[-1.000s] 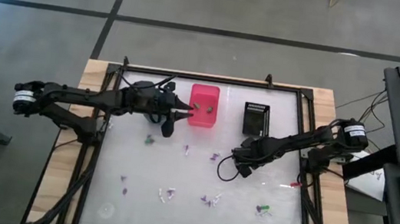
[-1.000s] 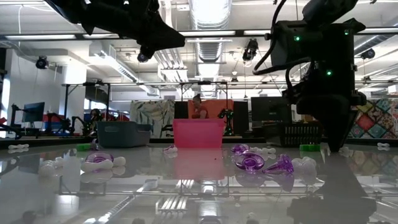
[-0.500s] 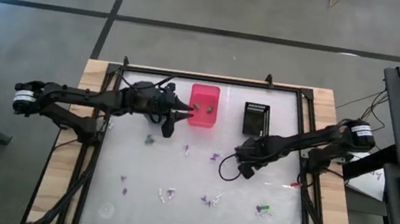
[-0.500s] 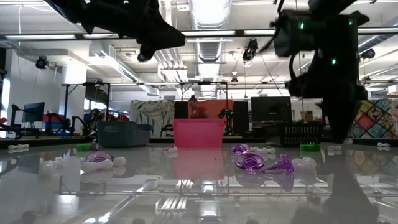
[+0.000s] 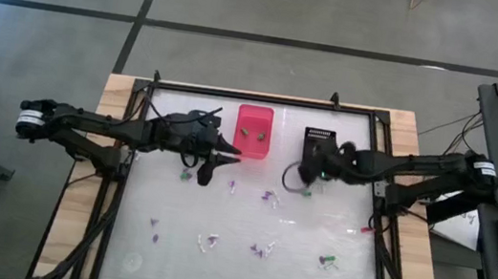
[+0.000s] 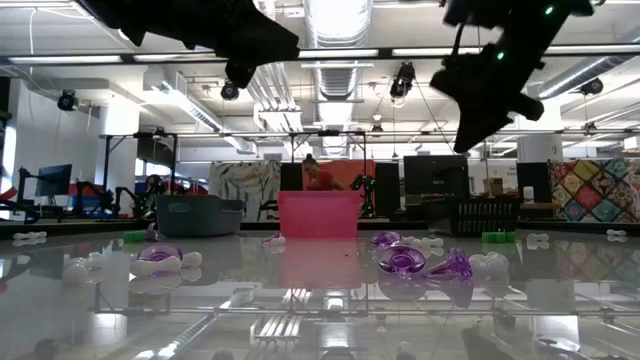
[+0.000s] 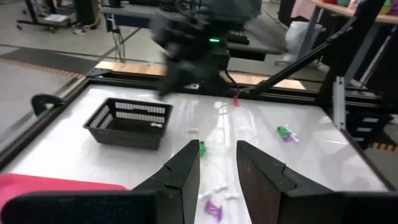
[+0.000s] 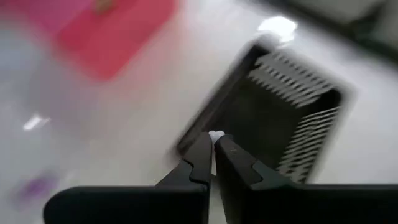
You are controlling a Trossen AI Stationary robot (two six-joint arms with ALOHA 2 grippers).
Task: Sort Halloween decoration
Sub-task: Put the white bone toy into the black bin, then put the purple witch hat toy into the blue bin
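The right gripper (image 8: pixel 214 144) pinches a small white trinket (image 8: pixel 216 135) between its closed fingertips, with the black bin (image 8: pixel 292 118) just ahead of it. The left gripper (image 7: pixel 217 163) hangs beside the pink bin (image 5: pixel 253 130), its fingers partly apart and empty. Purple, green and white trinkets (image 5: pixel 262 248) lie scattered on the table (image 5: pixel 351 240) below both grippers.

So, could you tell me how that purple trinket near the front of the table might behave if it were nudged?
The purple trinket looks small and probably light. On the glossy table it would likely skid. Its rounded ring shape suggests it may roll or spin.
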